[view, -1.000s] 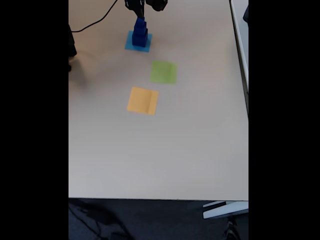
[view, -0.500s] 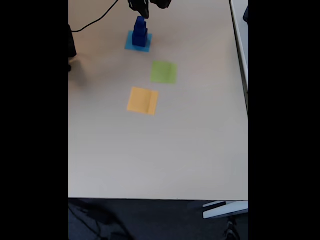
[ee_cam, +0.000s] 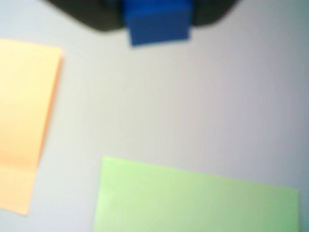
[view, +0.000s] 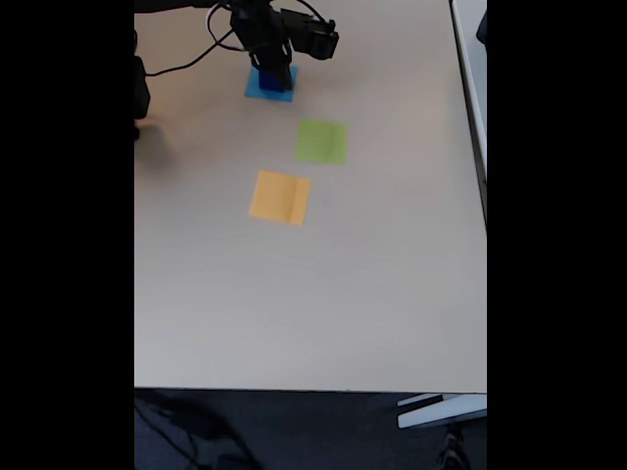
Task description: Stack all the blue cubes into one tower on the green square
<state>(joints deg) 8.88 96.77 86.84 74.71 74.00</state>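
In the wrist view a blue cube sits at the top edge, with the dark jaws close against both its sides. In the fixed view my gripper is held high in front of the tower on the light-blue square. There the arm hides the upper cubes and only a low blue cube shows. The green square lies bare, below and right of the tower. It also fills the lower part of the wrist view as the green square.
An orange-yellow square lies below and left of the green one, and shows at the wrist view's left as the orange-yellow square. A black cable runs off the arm at the top left. The table's right edge is far off.
The arm, held above the tower at the top edge, has moved in front of it and now covers the upper cubes. The paper squares have not moved.
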